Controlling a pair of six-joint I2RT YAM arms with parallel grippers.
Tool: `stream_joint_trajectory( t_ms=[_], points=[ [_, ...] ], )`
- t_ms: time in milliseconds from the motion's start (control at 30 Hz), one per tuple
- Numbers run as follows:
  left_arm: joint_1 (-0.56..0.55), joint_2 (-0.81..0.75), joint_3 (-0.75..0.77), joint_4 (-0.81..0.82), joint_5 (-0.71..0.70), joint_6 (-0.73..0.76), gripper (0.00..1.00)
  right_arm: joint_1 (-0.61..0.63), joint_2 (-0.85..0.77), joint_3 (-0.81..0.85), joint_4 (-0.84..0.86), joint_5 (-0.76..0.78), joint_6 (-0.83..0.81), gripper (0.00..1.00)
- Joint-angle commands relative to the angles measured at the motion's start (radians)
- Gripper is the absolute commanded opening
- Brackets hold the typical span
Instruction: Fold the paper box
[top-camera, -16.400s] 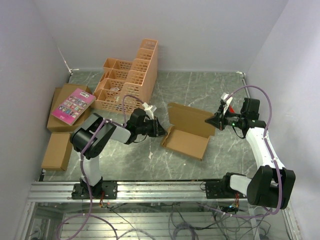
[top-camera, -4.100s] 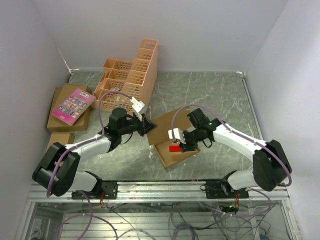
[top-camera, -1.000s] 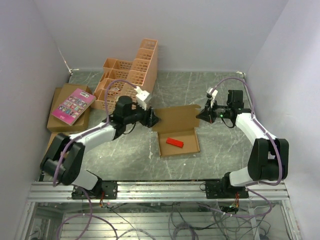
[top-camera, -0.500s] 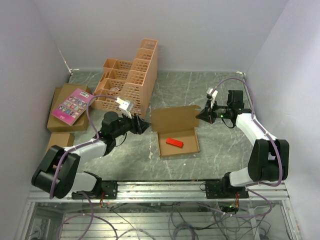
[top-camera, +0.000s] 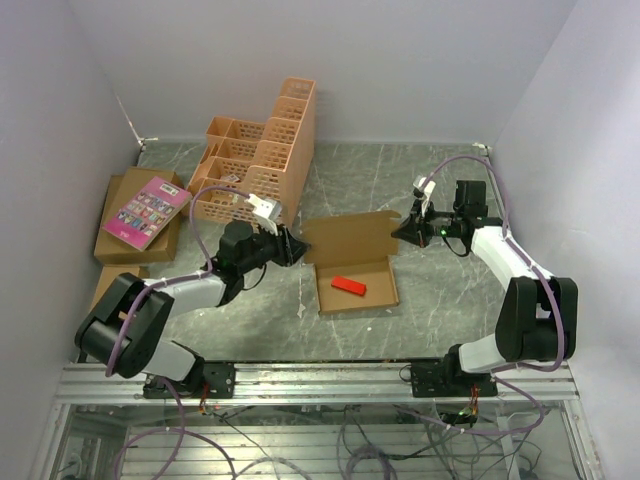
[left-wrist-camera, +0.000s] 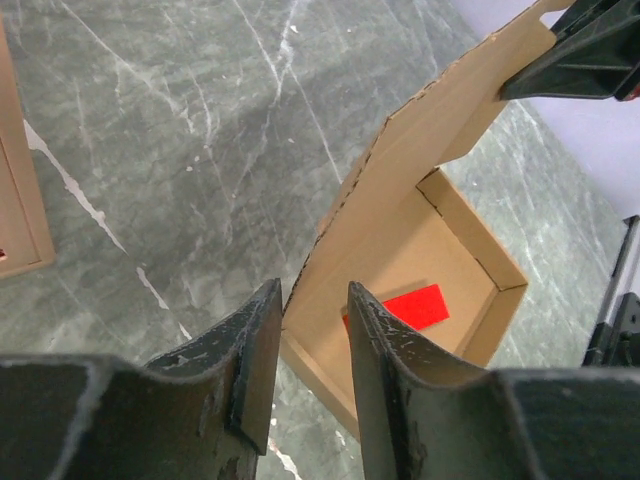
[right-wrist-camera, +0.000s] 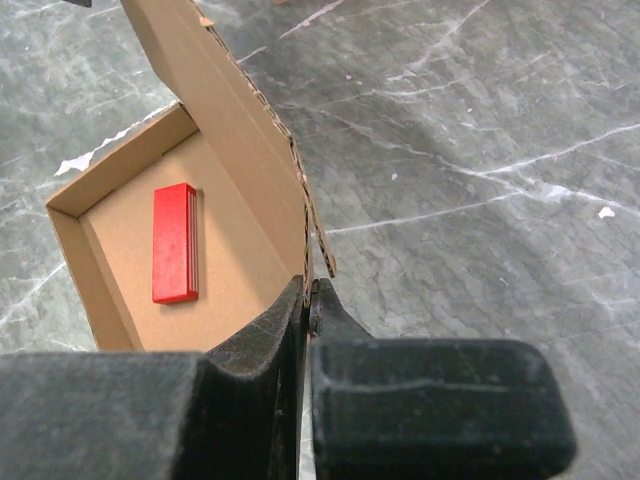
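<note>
The paper box (top-camera: 372, 292) lies mid-table as a shallow brown tray, its lid (top-camera: 345, 238) standing up along the far side. A red block (top-camera: 348, 286) rests inside. My right gripper (top-camera: 397, 232) is shut on the lid's right edge; in the right wrist view the gripper (right-wrist-camera: 308, 285) pinches the cardboard (right-wrist-camera: 230, 110) beside the red block (right-wrist-camera: 175, 240). My left gripper (top-camera: 298, 248) hovers open at the lid's left edge. In the left wrist view its jaws (left-wrist-camera: 312, 290) straddle that edge (left-wrist-camera: 420, 150) with gaps either side, above the red block (left-wrist-camera: 400, 305).
An orange lattice crate (top-camera: 262, 155) stands at the back left, just behind my left gripper. A pink book (top-camera: 146, 211) lies on closed cartons (top-camera: 118, 248) at the left wall. A metal rail (top-camera: 300, 380) runs along the near edge.
The left gripper pulled back to the left, then returned right to the lid's left edge, its jaws wider than at first. The right gripper and the box are a little further left than at first.
</note>
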Motion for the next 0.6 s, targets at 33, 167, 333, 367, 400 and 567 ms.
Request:
stream_joint_trajectory(
  t_ms=[33,167,333,367,400,567],
  points=[
    [-0.053,0.011,0.06,0.008,-0.079,0.043,0.32,-0.001,0.009,0.002,0.011,-0.016,0.014,0.0],
    [-0.108,-0.013,0.082,-0.052,-0.157,0.075,0.15,-0.001,0.004,-0.001,0.018,-0.016,0.023,0.0],
    [-0.193,-0.05,0.098,-0.122,-0.309,0.086,0.07,-0.001,-0.019,-0.02,0.063,-0.009,0.076,0.0],
    [-0.208,-0.054,0.104,-0.135,-0.35,0.083,0.07,-0.001,-0.031,-0.03,0.087,0.005,0.099,0.0],
    [-0.219,-0.053,0.112,-0.146,-0.386,0.08,0.07,0.001,-0.045,-0.041,0.126,0.02,0.128,0.0],
    [-0.257,0.002,0.2,-0.187,-0.536,0.053,0.07,0.04,-0.115,-0.096,0.246,0.146,0.239,0.0]
  ],
)
